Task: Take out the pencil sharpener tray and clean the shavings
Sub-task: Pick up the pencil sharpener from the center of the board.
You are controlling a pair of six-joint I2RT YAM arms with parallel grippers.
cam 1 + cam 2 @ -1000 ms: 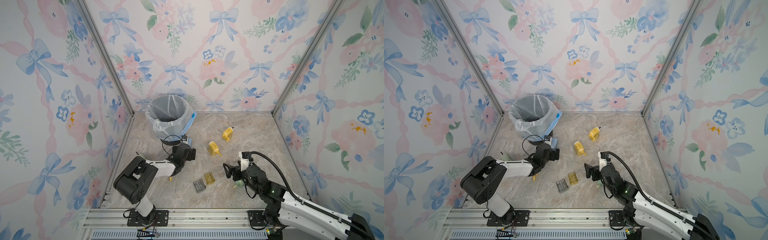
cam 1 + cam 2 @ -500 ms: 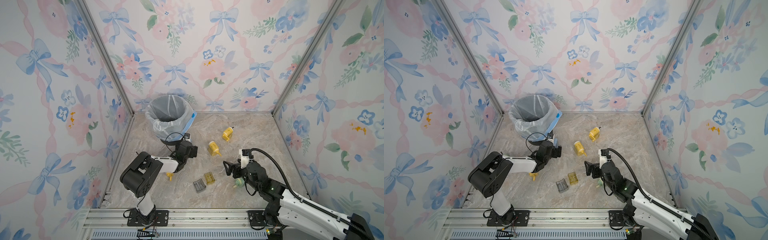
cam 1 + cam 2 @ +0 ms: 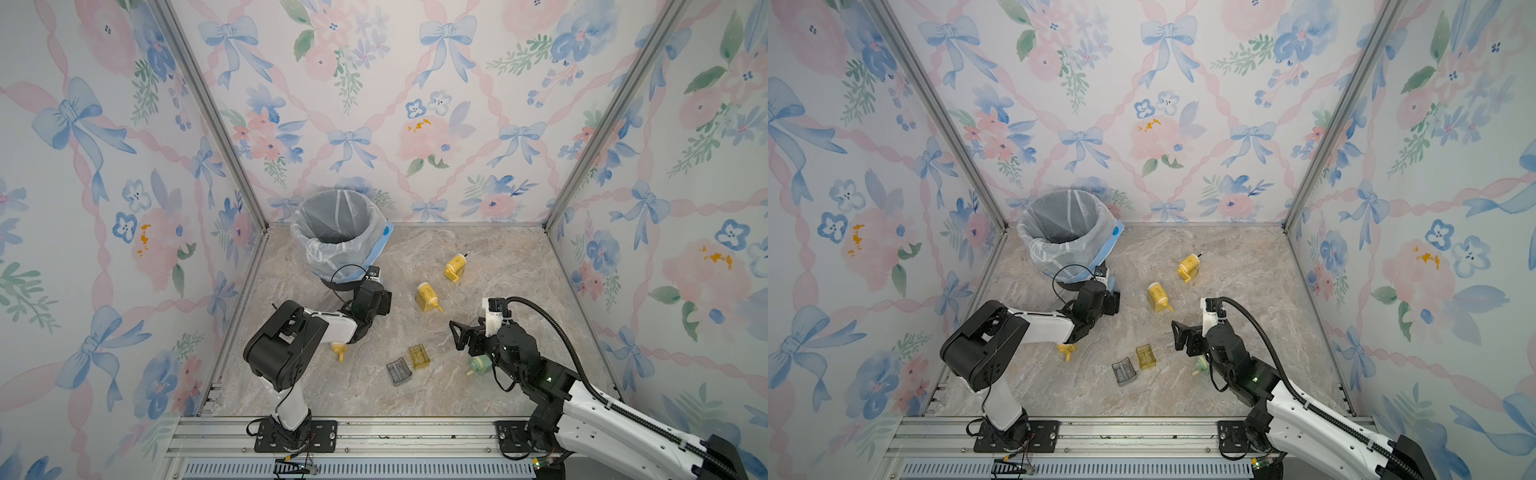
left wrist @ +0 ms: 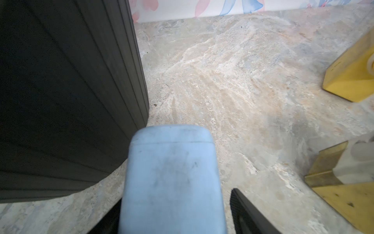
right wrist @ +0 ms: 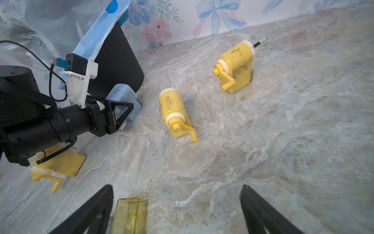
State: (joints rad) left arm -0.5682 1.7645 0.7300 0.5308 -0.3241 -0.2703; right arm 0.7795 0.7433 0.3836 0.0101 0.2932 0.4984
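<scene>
Left jaws just narrowed from wide around pale blue plastic pencil sharpener (image 4: 172,178) beside black ribbed bin (image 4: 66,91); sliver of gap one side, not clamped yet. You're about to secure it for tray pull. Right jaws fully spread, empty, translucent yellow tray (image 5: 129,214) on the table below, off to their left.

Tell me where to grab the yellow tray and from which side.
Pinch the yellow tray by its long wall away from the grey tray, coming down from above. It seems to lie flat, open side up, and the grey tray crowds its other side.
</scene>
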